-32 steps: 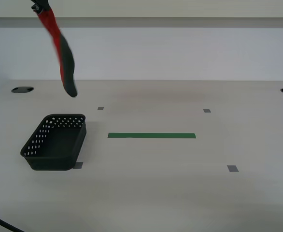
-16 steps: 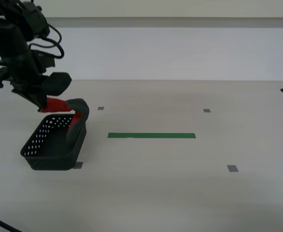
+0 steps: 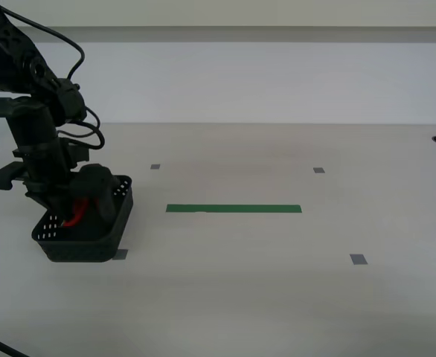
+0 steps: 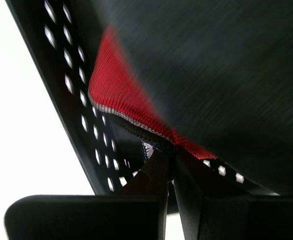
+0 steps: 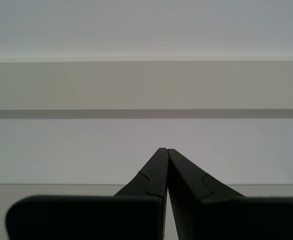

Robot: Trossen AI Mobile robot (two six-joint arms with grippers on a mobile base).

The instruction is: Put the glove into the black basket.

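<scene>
Second gripper (image 4: pixel 169 157) clenched on glove (image 4: pixel 131 100) cuff inside black basket (image 3: pixel 91 234); first gripper (image 5: pixel 165 152) clenched empty; risk: snagged cuff dragging glove out.

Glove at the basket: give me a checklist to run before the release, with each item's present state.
1. Glove is inside the black basket: ok; the exterior view shows it down between the walls.
2. Second end effector is shut on the red cuff: ok.
3. Glove rests on the basket floor: cannot tell.
4. Basket is upright on the table: ok.
5. First end effector is shut, empty and faces the wall, away from the basket: ok.
</scene>
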